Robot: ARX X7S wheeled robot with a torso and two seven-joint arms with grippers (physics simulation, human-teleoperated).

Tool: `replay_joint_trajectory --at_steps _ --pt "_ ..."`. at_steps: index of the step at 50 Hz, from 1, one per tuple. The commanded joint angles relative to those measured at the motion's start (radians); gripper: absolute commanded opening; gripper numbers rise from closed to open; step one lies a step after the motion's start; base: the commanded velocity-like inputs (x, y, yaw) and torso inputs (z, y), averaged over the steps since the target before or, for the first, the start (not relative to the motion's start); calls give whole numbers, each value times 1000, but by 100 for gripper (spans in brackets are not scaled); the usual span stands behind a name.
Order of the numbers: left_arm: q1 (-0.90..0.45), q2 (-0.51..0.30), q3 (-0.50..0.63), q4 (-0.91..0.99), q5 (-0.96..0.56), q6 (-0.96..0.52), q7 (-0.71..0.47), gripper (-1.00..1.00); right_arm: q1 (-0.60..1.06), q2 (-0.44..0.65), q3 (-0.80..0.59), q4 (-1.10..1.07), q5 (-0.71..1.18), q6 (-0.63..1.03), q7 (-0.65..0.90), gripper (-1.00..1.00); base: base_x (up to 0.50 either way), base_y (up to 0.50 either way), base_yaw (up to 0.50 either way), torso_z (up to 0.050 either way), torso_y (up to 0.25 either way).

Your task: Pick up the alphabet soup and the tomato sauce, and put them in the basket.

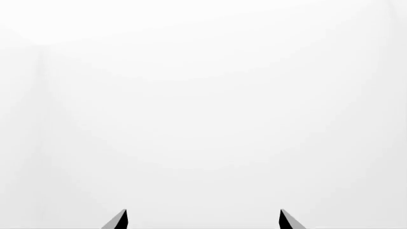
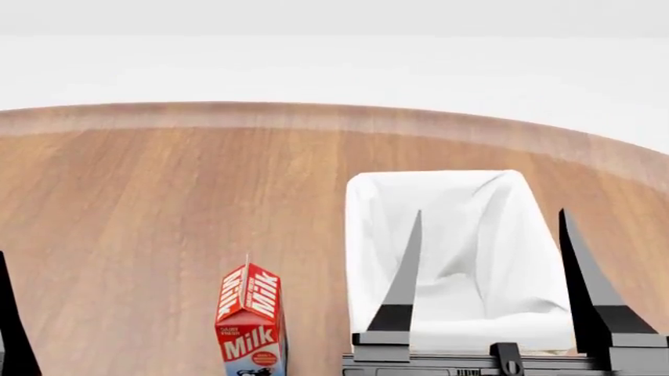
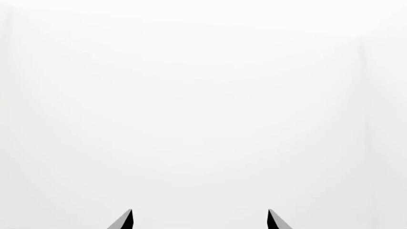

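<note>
White cloth lines the basket (image 2: 460, 258), which sits on the wooden table (image 2: 157, 204) directly beyond my right gripper (image 2: 491, 266), its fingers spread wide and empty. My left gripper (image 1: 203, 219) also shows parted tips, holding nothing. Neither soup nor sauce can appears in any view. My worry: reaching blind could topple the milk carton (image 2: 250, 321) standing just left of the basket.
</note>
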Motion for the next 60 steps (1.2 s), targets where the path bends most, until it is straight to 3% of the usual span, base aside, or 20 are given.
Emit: replay_joint_trajectory --at_steps 1,5,12,18,25,30,37,43,51,57,60 --pt "3 -3 5 -10 -2 9 -5 100 7 7 -6 -9 1 15 5 100 0 0 0 0 0" --pt "2 -4 6 -12 -4 9 -7 100 -11 10 -13 12 -13 -31 6 100 0 0 0 0 0" --pt "-1 -6 10 -13 -4 6 -11 100 22 22 -22 -31 5 47 -5 100 0 0 0 0 0" --pt "-10 -9 15 -12 -4 -4 -13 100 133 45 15 -145 108 271 -25 100 0 0 0 0 0" --pt "-19 -12 17 -4 -9 -20 -17 100 411 62 175 -295 420 719 5 100 0 0 0 0 0" --pt "-33 -13 29 -8 -7 -29 -17 100 610 83 306 -264 866 983 176 100 0 0 0 0 0" --pt "-53 -14 45 2 -6 -58 -20 100 869 86 346 -163 1280 1278 423 100 0 0 0 0 0" --pt "-91 -16 68 26 0 -114 -22 100 1016 167 178 -90 1522 1303 658 100 0 0 0 0 0" --pt "-92 -22 74 40 3 -129 -28 100 1084 293 -86 72 1909 1122 1006 100 0 0 0 0 0" --pt "-89 -24 75 30 1 -119 -30 100 1070 332 -184 122 2007 1059 1080 100 0 0 0 0 0" --pt "-93 -27 73 45 -1 -135 -32 100 1093 368 -297 131 2056 1066 1155 100 0 0 0 0 0"
